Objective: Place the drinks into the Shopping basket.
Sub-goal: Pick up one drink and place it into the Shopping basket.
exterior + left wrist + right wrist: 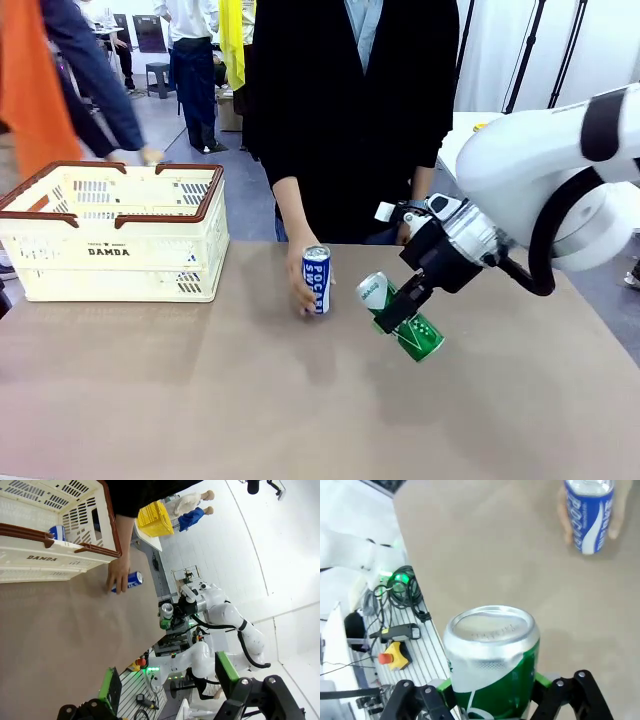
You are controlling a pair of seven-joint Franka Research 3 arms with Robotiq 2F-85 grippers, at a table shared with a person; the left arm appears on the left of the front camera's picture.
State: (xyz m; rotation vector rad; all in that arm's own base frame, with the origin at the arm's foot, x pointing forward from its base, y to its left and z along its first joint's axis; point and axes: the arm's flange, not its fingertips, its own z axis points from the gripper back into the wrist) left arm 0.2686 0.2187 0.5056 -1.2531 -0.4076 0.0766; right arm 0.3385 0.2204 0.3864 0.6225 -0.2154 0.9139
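Above the brown counter (200,400), the right tool (398,312) is clamped on a tilted green can (424,340); the left tool (169,677) is spread apart.

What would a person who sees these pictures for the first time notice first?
First, the right claw, which grips a tilted green can right of the middle of the table. Beside it, a person's hand holds a blue can upright on the table. At the table's left stands the cream shopping basket.
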